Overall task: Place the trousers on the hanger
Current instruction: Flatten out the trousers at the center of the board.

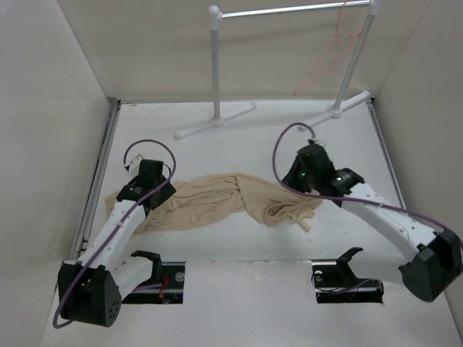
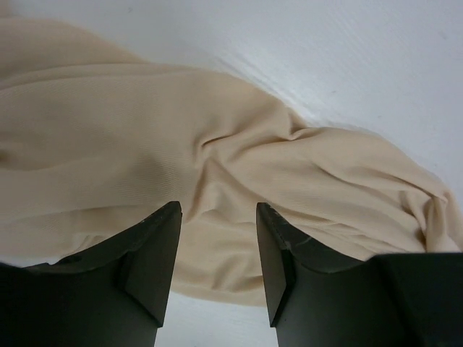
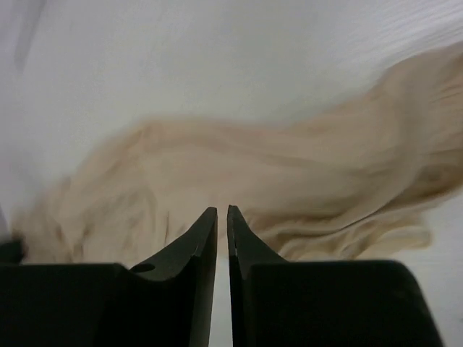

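Top view: trousers lie crumpled on the counter, spread left to right between the two arms. The fabric is bunched, with a raised fold near the middle and a gathered heap at the right end. They are well apart from the hanger.

Hanger: pink-red wire, hooked over the metal bar of the white garment rack at the far right of the counter. It hangs tilted beside the rack's right post.

Left gripper: released, fingers clearly apart. It sits low over the left end of the trousers. In the left wrist view, tan cloth fills the space ahead of and between the fingers. I cannot tell whether the tips touch the cloth.

Right gripper: clenched, with only a thin slit between the fingers. It is at the right end of the trousers, over the gathered heap. The right wrist view is blurred. Tan cloth runs across it just beyond the tips, with white counter behind. I cannot tell whether any cloth is pinched between the tips.

A purple cable loops above the left wrist, and a second one arcs over the right.
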Available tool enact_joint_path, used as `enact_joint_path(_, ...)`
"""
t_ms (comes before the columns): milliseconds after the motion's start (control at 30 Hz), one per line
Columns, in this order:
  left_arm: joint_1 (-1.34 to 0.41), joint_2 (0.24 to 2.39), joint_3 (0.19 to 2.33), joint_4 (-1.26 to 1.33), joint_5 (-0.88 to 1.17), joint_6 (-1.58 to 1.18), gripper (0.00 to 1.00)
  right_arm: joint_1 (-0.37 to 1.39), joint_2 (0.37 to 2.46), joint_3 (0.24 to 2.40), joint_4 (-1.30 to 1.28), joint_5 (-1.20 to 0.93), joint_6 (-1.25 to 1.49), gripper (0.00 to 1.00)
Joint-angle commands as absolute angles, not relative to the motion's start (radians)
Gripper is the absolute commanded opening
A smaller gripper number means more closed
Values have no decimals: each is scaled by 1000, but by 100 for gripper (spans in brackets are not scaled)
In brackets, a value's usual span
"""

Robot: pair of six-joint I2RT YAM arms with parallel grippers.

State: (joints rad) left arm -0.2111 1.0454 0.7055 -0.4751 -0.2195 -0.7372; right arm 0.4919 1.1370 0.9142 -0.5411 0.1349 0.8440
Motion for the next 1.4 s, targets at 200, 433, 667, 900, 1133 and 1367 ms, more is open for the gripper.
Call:
enact_joint_path(200, -100, 920, 618, -626, -198, -724, 43, 864, 1442, 1061, -663, 104, 678, 56)
enact_joint_path(433, -87, 922, 624, -630, -186, -750, 43, 867, 1509, 1045, -706, 205, 667, 48)
enact_joint_path(667, -84, 951, 589, -617, -189, -773, 45, 867, 1583, 1025, -677, 166, 632, 40)
enact_joint_path(900, -70, 979, 638, -601, -192, -770, 46, 655, 1253, 983, -620, 131, 706, 3)
enact_joint_path(1133, -68, 1023, 753, -597, -218, -743, 46, 17, 1096, 1020, -424, -179, 912, 4)
enact_joint_path(1367, -50, 1101, 839, -572, -250, -704, 49, -183, 1684, 1390, -363, -137, 944, 7)
